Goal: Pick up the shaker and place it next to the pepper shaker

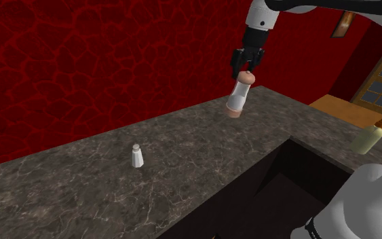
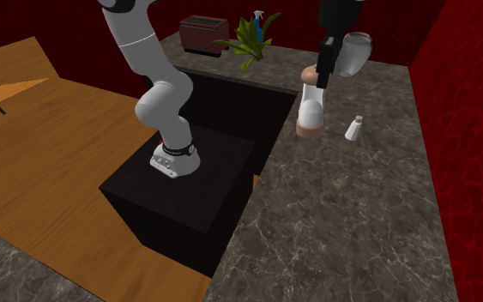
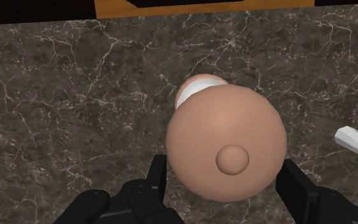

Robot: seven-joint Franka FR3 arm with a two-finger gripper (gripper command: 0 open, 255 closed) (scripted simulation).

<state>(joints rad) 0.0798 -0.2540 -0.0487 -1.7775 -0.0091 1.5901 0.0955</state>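
Gripper was pinching the shaker under it, so we figured mid-carry; next needed swinging sideways to the pepper shaker.

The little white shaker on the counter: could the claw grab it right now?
Probably not: the claw is shut on the tall tan-capped shaker. Nothing stands between it and the little shaker, though.

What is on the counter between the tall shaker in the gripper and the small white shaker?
Nothing. The shoulder view shows bare dark marbled counter between the tall shaker and the small white shaker.
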